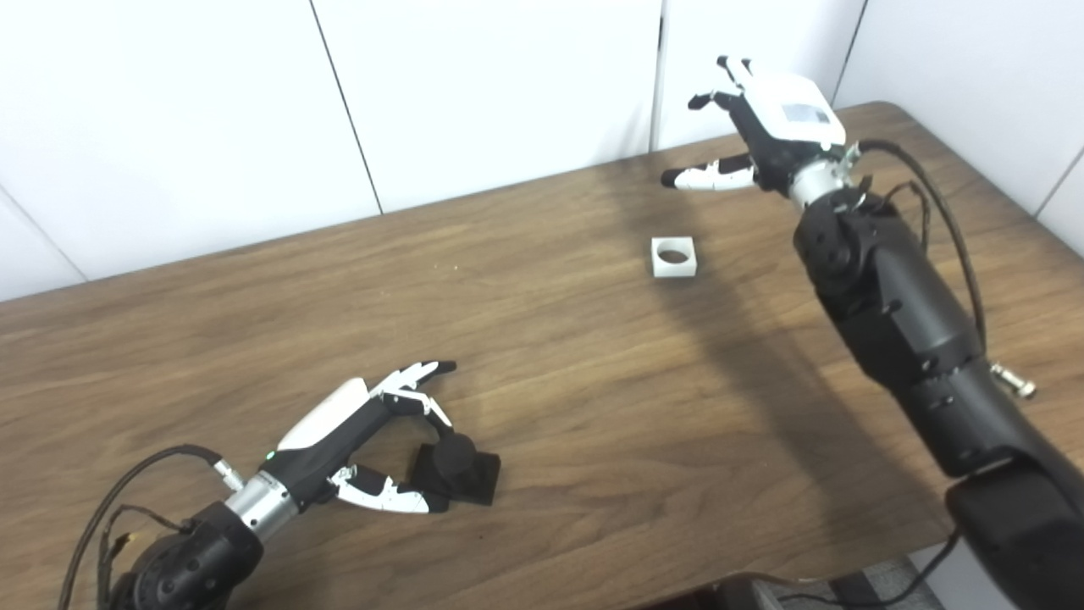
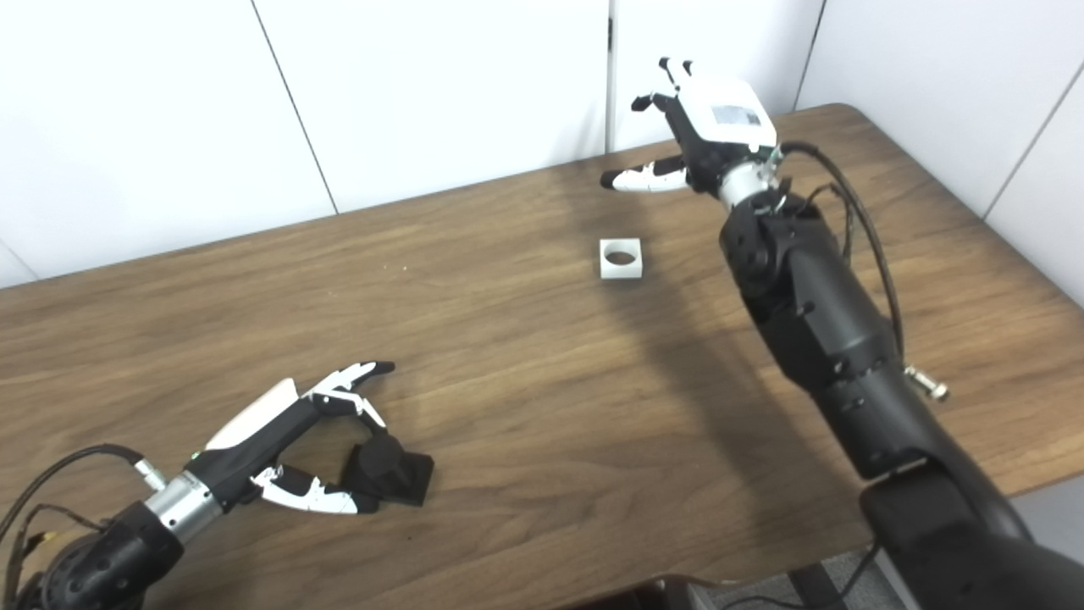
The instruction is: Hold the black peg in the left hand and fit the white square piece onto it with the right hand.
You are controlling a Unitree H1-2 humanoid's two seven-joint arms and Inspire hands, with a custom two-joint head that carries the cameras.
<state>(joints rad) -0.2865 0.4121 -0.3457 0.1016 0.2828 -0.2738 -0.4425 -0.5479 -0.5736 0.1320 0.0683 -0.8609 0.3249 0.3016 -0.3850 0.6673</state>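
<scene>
The black peg (image 1: pixel 456 470), a short round post on a flat square base, rests on the wooden table (image 1: pixel 542 364) near the front left. My left hand (image 1: pixel 364 440) lies beside it with the thumb and a curled finger closed on the post, holding it. The white square piece (image 1: pixel 674 257), with a round hole through it, lies flat toward the back right. My right hand (image 1: pixel 762 127) hovers above and behind that piece, fingers spread and holding nothing.
White wall panels (image 1: pixel 474 93) stand behind the table's far edge. The table's rounded back right corner (image 1: pixel 889 110) is close to the right hand. Cables (image 1: pixel 948 220) loop off the right forearm.
</scene>
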